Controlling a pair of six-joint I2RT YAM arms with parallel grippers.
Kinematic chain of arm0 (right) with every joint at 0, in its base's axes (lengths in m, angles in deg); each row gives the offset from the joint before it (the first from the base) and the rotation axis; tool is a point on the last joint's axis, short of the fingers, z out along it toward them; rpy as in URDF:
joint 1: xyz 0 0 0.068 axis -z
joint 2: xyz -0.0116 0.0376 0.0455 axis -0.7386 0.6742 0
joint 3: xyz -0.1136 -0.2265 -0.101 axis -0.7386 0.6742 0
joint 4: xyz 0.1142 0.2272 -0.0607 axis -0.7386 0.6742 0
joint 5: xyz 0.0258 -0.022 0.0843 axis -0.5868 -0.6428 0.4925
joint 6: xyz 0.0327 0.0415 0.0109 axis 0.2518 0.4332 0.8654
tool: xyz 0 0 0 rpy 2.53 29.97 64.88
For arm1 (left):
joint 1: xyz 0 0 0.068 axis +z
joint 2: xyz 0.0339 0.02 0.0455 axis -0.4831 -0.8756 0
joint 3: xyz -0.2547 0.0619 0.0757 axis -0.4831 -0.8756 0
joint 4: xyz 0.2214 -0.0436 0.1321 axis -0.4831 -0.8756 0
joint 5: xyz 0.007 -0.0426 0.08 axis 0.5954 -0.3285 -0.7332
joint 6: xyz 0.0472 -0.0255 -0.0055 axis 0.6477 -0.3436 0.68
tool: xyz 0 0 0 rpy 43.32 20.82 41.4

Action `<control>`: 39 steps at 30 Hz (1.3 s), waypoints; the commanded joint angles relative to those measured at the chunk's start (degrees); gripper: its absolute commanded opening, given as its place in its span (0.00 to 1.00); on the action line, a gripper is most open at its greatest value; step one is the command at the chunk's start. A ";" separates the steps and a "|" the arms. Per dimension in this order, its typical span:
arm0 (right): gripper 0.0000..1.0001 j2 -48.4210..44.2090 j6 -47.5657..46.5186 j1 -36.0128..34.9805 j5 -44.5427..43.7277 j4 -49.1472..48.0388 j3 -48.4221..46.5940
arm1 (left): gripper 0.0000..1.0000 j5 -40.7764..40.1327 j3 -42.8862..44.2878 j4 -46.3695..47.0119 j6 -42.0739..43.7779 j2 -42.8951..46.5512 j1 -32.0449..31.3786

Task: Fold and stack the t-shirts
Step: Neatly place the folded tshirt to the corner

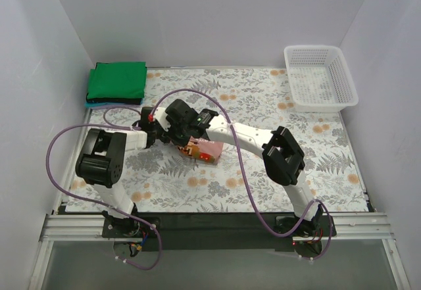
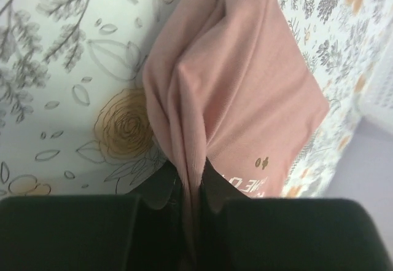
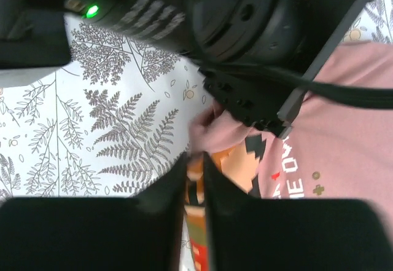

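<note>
A dusty pink t-shirt [image 1: 206, 150] with an orange and white print lies bunched small in the middle of the floral cloth. My left gripper [image 1: 168, 139] reaches in from the left; in the left wrist view it [image 2: 191, 188] is shut on a raised fold of the pink t-shirt [image 2: 245, 80]. My right gripper [image 1: 188, 147] comes down right beside it. In the right wrist view it [image 3: 195, 174] is just opening at the printed edge of the pink t-shirt [image 3: 344, 154]. A bright green folded t-shirt [image 1: 118, 81] tops a stack of folded shirts at the far left.
A white mesh basket [image 1: 342, 79] stands at the far right corner. The floral table cloth [image 1: 263, 99] covers the table, with white walls on three sides. The left arm's wrist [image 3: 245, 37] hangs close above my right gripper, cable across the shirt.
</note>
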 commanded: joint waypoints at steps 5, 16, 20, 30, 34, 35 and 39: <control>0.61 -11.63 0.90 8.14 1.70 1.76 3.59 | 0.00 -6.09 14.32 -7.47 19.61 -3.11 -0.14; 0.98 -25.88 -2.52 26.17 6.36 5.54 16.35 | 0.00 -9.00 43.23 -18.78 37.13 -17.43 3.37; 0.98 -28.52 -3.58 28.02 8.03 5.54 19.07 | 0.00 -4.70 56.60 -23.73 40.47 -23.85 6.54; 0.98 -29.41 -4.02 28.46 9.88 5.72 21.28 | 0.00 -6.27 71.29 -25.92 50.05 -26.40 10.49; 0.98 -29.32 -3.85 28.46 10.67 5.72 21.28 | 0.00 -5.75 78.14 -28.91 52.25 -27.81 12.51; 0.98 -29.32 -3.85 28.46 10.67 5.63 21.28 | 0.00 -5.66 80.94 -29.53 52.43 -28.59 13.39; 0.98 -29.41 -3.93 28.46 10.84 5.72 21.28 | 0.00 -4.52 82.29 -30.67 53.22 -28.26 15.42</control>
